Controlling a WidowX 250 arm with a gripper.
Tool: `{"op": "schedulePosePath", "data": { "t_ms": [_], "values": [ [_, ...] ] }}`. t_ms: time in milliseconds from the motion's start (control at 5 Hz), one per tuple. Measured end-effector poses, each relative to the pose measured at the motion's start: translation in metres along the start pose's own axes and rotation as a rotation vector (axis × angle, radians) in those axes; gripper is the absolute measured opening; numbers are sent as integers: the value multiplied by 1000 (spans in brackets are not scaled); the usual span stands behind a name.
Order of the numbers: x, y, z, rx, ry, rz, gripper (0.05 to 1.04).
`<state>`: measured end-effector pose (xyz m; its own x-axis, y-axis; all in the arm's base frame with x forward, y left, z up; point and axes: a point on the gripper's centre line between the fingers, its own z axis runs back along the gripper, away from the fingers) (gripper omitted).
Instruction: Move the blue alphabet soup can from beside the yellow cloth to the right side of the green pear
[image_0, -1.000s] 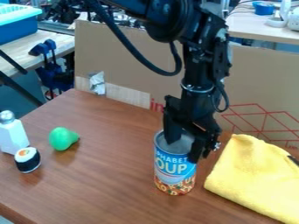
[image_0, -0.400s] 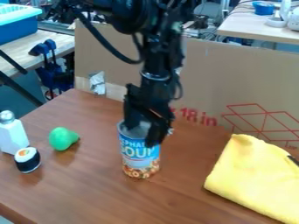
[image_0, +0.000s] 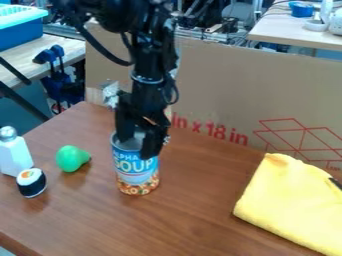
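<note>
The black gripper (image_0: 139, 144) hangs down left of the view's middle, shut on the top end of a soup can (image_0: 135, 172). One finger is at the can's upper left, the other over its right side near the rim. The can stands upright, with a blue label and orange-brown letters at its base; whether its bottom touches the table cannot be told. To its left lies a green pear-shaped toy (image_0: 71, 158). A sushi roll toy (image_0: 31, 182) and a white shaker with a grey top (image_0: 14, 154) are at the far left.
A folded yellow cloth (image_0: 294, 202) lies at the right of the brown table (image_0: 194, 220). A cardboard sheet (image_0: 224, 85) stands along the back edge, behind the arm. A blue bin (image_0: 20, 32) is at the upper left.
The gripper and the soup can have moved together to the left and somewhat toward the back, closer to the green toy. The cloth and the toys at the left have stayed put.
</note>
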<state>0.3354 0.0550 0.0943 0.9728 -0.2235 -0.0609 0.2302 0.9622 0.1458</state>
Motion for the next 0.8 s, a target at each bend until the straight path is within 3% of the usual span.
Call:
{"op": "schedulePosePath", "data": {
  "t_ms": [400, 600, 800],
  "values": [
    [-12, 23, -2, 10, 37, 22, 1001],
    [-17, 27, -2, -15, 22, 34, 1001],
    [-22, 20, 4, -64, -31, 32, 1001]
  ]
}}
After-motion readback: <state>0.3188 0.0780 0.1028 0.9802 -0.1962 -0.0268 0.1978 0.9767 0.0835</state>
